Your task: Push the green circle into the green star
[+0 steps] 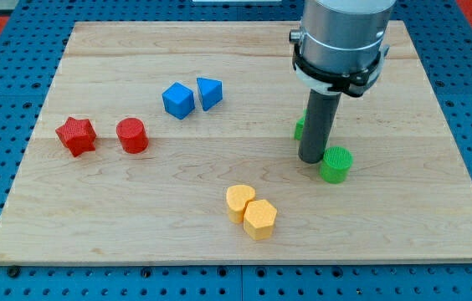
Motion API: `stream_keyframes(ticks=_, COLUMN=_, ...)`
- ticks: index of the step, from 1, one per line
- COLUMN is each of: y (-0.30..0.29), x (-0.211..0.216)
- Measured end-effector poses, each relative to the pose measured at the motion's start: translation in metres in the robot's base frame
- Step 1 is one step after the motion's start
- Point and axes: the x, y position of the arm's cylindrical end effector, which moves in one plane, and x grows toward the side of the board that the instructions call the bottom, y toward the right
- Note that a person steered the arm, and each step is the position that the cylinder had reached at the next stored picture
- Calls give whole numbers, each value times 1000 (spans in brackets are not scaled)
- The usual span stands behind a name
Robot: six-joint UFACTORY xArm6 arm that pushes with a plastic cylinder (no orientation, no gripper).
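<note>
The green circle (336, 164) stands on the wooden board (94, 217) at the view's right of centre. The green star (300, 127) lies just up and left of it, mostly hidden behind my rod, with only a green edge showing. My tip (313, 159) rests on the board between the two, touching or nearly touching the circle's left side and just below the star.
A blue cube (178, 100) and a blue triangular block (209, 92) sit at upper centre-left. A red star (76, 135) and a red cylinder (132, 135) lie at the left. A yellow heart (239, 201) and a yellow hexagon (260, 219) touch at lower centre.
</note>
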Motion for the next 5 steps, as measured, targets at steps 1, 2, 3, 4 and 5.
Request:
stream_keyframes(ticks=1, y=9, x=30)
stream_keyframes(ticks=2, y=-8, x=66)
stream_keyframes(ticks=3, y=56, x=66)
stream_keyframes(ticks=4, y=46, x=16)
stream_keyframes(ticks=5, y=25, x=-8)
